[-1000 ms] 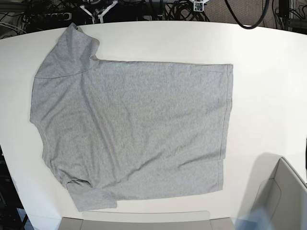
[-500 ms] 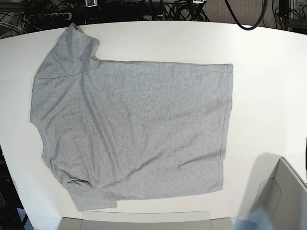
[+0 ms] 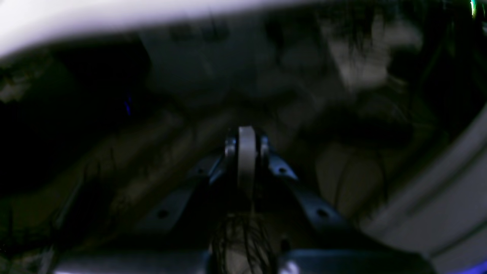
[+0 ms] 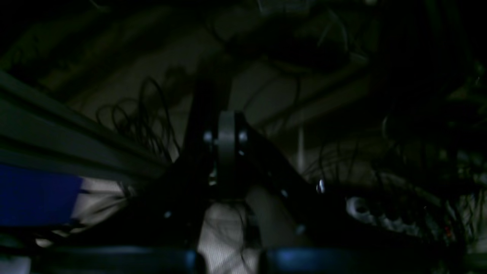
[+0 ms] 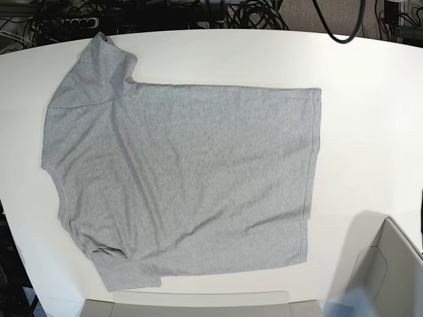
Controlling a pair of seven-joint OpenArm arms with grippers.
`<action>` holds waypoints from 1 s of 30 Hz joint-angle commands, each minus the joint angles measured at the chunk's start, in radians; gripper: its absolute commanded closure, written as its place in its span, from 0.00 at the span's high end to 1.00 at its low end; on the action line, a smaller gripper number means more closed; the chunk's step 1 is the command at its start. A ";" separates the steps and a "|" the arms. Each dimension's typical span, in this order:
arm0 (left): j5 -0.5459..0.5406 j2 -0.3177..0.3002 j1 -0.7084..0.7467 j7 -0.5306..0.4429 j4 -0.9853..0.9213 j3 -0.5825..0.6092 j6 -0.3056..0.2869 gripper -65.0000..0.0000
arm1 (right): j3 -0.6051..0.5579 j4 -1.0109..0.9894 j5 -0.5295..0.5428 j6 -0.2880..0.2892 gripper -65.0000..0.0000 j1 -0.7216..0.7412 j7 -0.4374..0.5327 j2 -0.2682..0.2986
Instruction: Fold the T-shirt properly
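Observation:
The heather-grey T-shirt [image 5: 185, 178] lies spread flat, plain side up, on the white table [image 5: 370, 99]. Its neck end points left and its hem right, with one sleeve at the far left corner and the other at the near left. No lettering shows. Neither gripper appears in the base view. In the left wrist view my left gripper [image 3: 247, 133] is shut and empty, facing a dark, blurred space with cables. In the right wrist view my right gripper [image 4: 226, 118] is shut and empty, facing dark frame bars and cables. The shirt shows in neither wrist view.
A grey bin [image 5: 390, 264] stands at the near right corner. A grey flat piece [image 5: 192, 305] runs along the near edge. Black cables [image 5: 251, 13] lie beyond the table's far edge.
White gripper parts that showed at the far edge of the base view one second ago have drawn back out of sight. The shirt has not moved.

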 commanded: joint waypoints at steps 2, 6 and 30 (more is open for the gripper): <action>-0.002 0.000 0.072 -0.067 0.094 -0.001 0.006 0.00 | 0.006 0.130 0.002 -0.001 0.00 -0.083 0.029 0.005; -0.002 -0.001 0.185 -0.067 0.286 -0.001 0.005 0.00 | 0.008 0.335 0.007 -0.001 0.00 -0.209 0.029 0.005; 0.000 -0.004 0.351 -0.065 0.708 -0.004 0.005 0.14 | 0.005 1.173 0.760 -0.001 0.38 -0.577 -0.292 0.347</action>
